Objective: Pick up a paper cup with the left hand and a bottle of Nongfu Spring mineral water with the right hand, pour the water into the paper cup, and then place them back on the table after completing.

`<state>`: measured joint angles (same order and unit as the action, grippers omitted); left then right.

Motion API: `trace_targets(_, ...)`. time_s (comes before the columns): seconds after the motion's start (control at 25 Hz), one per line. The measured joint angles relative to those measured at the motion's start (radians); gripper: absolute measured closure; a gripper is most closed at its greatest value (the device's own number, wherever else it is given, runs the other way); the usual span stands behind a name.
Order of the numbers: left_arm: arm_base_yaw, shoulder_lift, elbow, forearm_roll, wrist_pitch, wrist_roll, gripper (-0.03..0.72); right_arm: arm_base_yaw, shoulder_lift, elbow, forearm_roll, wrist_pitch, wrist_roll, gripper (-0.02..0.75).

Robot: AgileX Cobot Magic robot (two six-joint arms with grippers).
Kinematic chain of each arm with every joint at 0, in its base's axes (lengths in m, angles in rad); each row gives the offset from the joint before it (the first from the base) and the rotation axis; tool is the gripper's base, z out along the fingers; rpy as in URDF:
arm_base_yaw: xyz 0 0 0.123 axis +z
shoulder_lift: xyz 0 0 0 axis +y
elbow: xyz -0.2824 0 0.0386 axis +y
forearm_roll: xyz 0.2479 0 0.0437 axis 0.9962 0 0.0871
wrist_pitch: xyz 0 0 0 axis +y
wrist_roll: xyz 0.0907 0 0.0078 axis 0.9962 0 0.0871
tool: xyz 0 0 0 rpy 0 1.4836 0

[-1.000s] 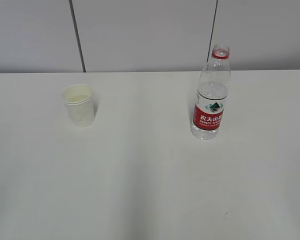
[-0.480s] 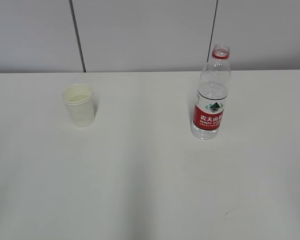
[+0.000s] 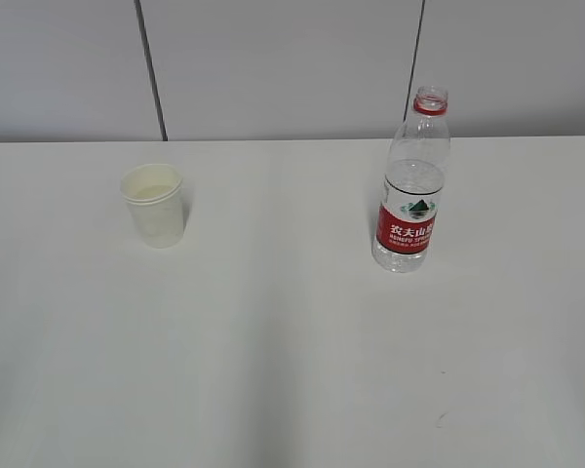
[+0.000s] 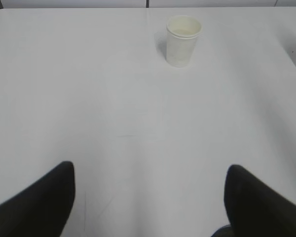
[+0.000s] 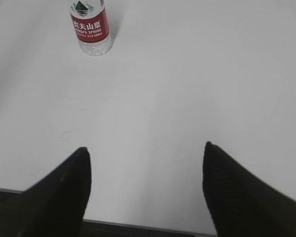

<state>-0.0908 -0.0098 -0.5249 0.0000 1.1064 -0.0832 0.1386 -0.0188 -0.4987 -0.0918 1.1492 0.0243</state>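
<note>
Left hand (image 4: 148,197): jaws spread wide, nothing between them, well above the near part of the table (image 4: 89,98).
Right hand (image 5: 145,187): jaws parted, empty, fingertips over the table's near edge.
Paper cup (image 4: 183,40): upright, well ahead of the left hand and a little to its right, apart from everything else; whether any liquid sits in it already, and at what level, is hard to read.
Bottle (image 5: 91,27): upright, cap off, well ahead of the right hand and off to its left; red label faces the camera, water (image 3: 413,181) standing about to the label's top.
Step in hand: likely the first reach, neither object touched yet.
Left approach: steer slightly right, come in level, close on the cup's mid-wall gently, since thin paper crushes and a soft rim may slip.
Right approach: swing left first, then advance so the jaws straddle the labelled waist; a grip there should keep the open neck steady.
Risk: nudging the uncapped bottle before closing could tip it.
Far background: grey wall panels behind the table.
</note>
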Motion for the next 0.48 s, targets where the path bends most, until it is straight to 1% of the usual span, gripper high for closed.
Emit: trace_targets(0.48, 0.000, 0.000, 0.000, 0.000, 0.000, 0.000, 0.125, 0.000, 0.000, 0.000, -0.071, 0.000, 0.000, 0.220)
